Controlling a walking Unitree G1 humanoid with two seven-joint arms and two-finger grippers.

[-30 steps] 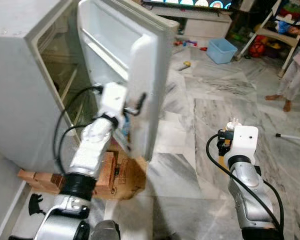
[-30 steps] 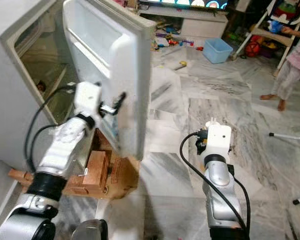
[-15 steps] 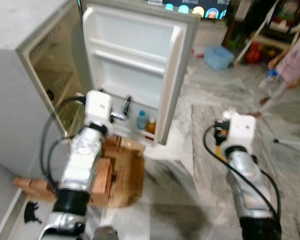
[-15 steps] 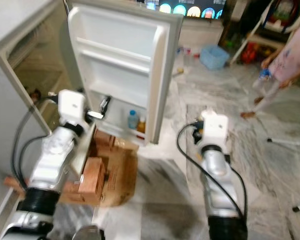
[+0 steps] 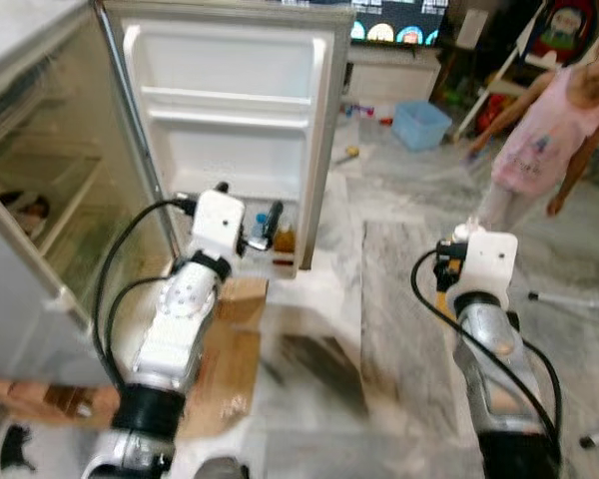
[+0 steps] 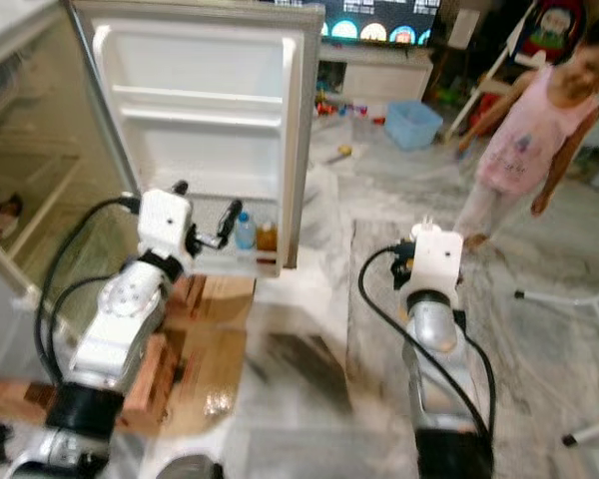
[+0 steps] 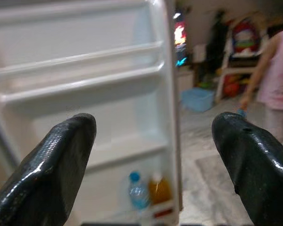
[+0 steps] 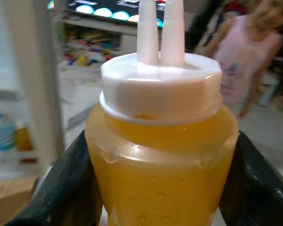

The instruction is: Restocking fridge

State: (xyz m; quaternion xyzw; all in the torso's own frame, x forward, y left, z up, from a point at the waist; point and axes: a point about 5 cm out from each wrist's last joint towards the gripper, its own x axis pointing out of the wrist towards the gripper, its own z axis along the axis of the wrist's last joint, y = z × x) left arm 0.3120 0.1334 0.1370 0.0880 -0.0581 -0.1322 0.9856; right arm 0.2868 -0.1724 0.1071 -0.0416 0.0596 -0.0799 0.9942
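1. Our right gripper (image 8: 162, 155) pinches a yellow sauce bottle (image 8: 161, 141), twin-nozzle cap up, well right of the fridge door (image 5: 230, 120).
2. Our left gripper (image 7: 155, 155) is spread, empty, near the bottom door shelf (image 5: 280, 261).
3. Risk, we judge: a person (image 5: 539, 140) stands far right; swinging across could clip them.
4. The wrist view reveals the bottle; the head views hide it behind the wrist.

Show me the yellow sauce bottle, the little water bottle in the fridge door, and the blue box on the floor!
yellow sauce bottle (image 8: 162, 174), right wrist view, on its yellow body.
water bottle (image 6: 245, 233), right eye view, on its clear body.
blue box (image 5: 420, 124), left eye view, on its front wall.
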